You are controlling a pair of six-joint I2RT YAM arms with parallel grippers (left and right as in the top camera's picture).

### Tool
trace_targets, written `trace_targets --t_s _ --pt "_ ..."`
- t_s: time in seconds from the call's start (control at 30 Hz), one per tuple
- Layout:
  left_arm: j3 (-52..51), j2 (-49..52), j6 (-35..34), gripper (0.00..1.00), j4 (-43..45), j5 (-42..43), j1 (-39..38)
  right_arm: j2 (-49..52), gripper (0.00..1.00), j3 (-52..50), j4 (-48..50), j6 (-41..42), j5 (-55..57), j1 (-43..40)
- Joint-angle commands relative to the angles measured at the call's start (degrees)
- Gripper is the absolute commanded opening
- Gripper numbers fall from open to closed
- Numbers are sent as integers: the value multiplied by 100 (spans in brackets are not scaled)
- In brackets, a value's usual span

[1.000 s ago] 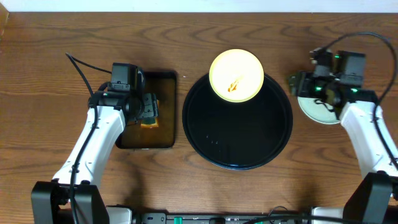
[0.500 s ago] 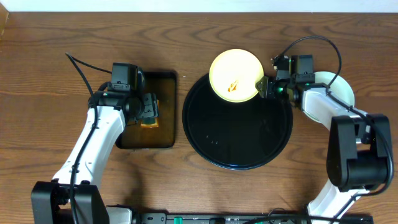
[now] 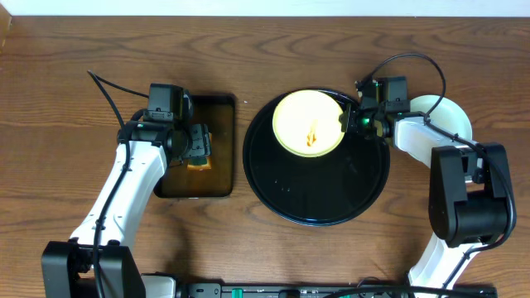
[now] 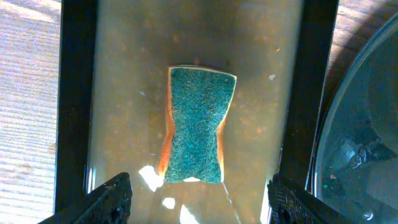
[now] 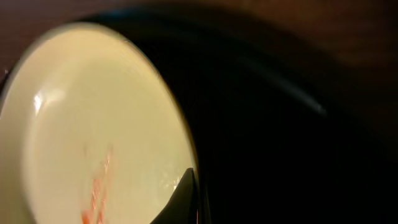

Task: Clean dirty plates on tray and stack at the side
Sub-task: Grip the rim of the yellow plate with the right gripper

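Observation:
A pale yellow plate (image 3: 308, 124) with an orange-red sauce smear lies in the upper part of the round black tray (image 3: 315, 194). My right gripper (image 3: 348, 122) is shut on the plate's right rim. In the right wrist view one dark finger (image 5: 183, 199) lies over the rim of the yellow plate (image 5: 93, 124), with the tray (image 5: 280, 124) dark beside it. A pale blue-white plate (image 3: 447, 112) sits on the table at the right, partly hidden by the right arm. My left gripper (image 3: 199, 142) hangs open over the sponge (image 4: 196, 127), not touching it.
The green-topped sponge (image 3: 199, 162) lies in brownish liquid in a rectangular black tray (image 3: 224, 178) left of the round tray. In the left wrist view the round tray's rim (image 4: 348, 106) shows at the right edge. Bare wooden table surrounds both trays.
My right gripper swung from the blue-white plate at the right to the yellow plate, shut on its rim and drew it further onto the tray. The left arm has not moved.

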Motion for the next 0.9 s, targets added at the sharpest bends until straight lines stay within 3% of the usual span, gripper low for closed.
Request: trace_targets --t_s 0.0,0.33,0.8,0.87 --pt "4 20 -11 71 -15 -7 -31 -160 1 31 -455 -105 -2 17" --pt "-61 90 -232 72 -57 -2 -31 -844 1 24 -2393 -527 1093 168" --pt "-87 1687 -203 72 802 122 -35 -844 1 22 -2494 -531 1117 398" --pt "-87 1873 -203 63 857 122 -35 -844 1 22 -2494 -531 1117 411"
